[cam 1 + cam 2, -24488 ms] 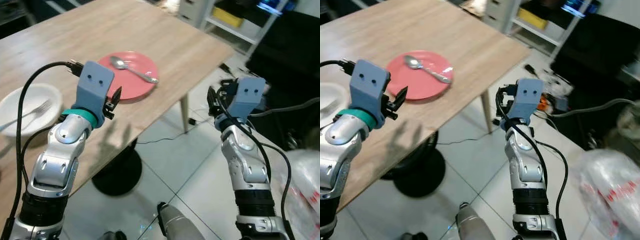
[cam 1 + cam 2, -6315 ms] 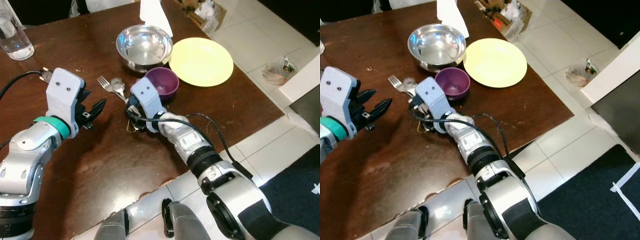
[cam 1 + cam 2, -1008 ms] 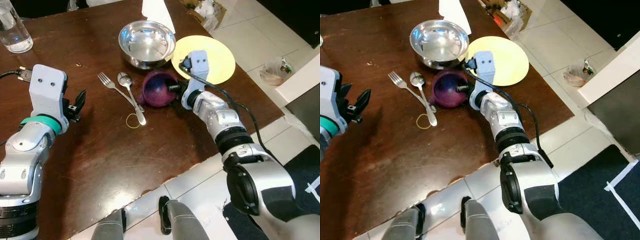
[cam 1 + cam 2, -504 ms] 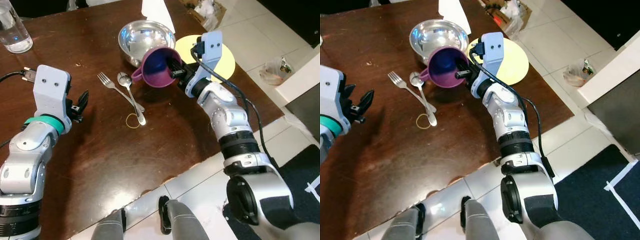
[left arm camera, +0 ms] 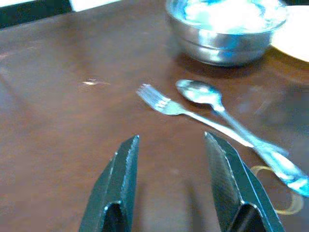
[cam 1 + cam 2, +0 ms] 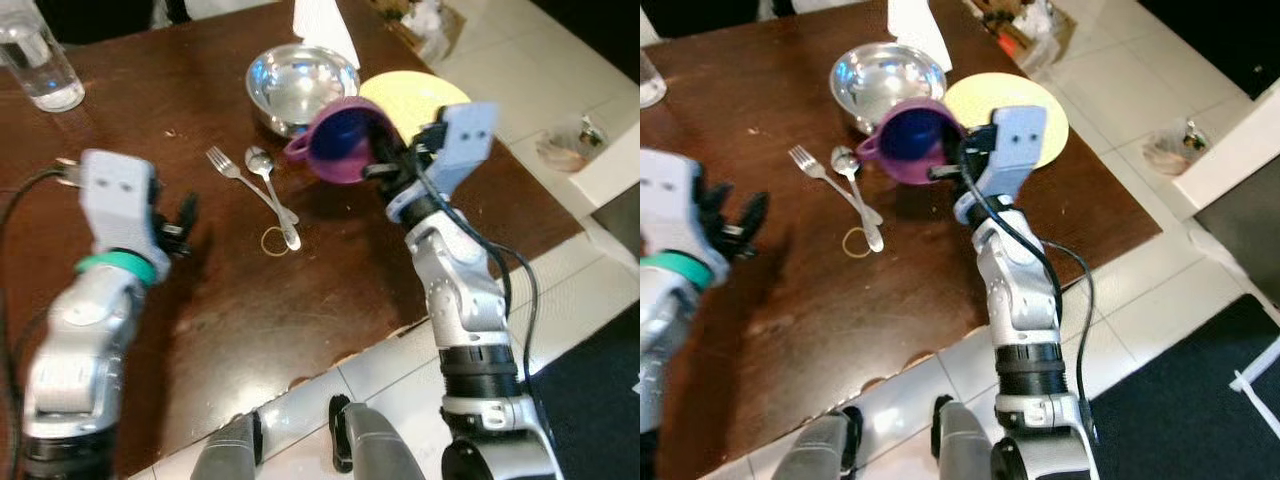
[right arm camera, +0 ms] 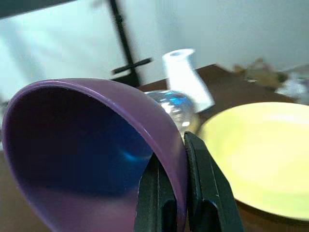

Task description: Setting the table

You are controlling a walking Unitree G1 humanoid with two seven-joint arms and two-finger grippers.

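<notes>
the right gripper pinches the purple mug by its rim, tilted above the desk; level it before setting down, while the left gripper waits fingers wide.

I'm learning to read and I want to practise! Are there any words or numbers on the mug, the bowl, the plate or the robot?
None: there are no words or numbers to read here.
Purple mug, held tilted in the right claw: plain.
Steel bowl and yellow plate: plain.
Fork and spoon ahead of the left claw: no marks visible.
</notes>
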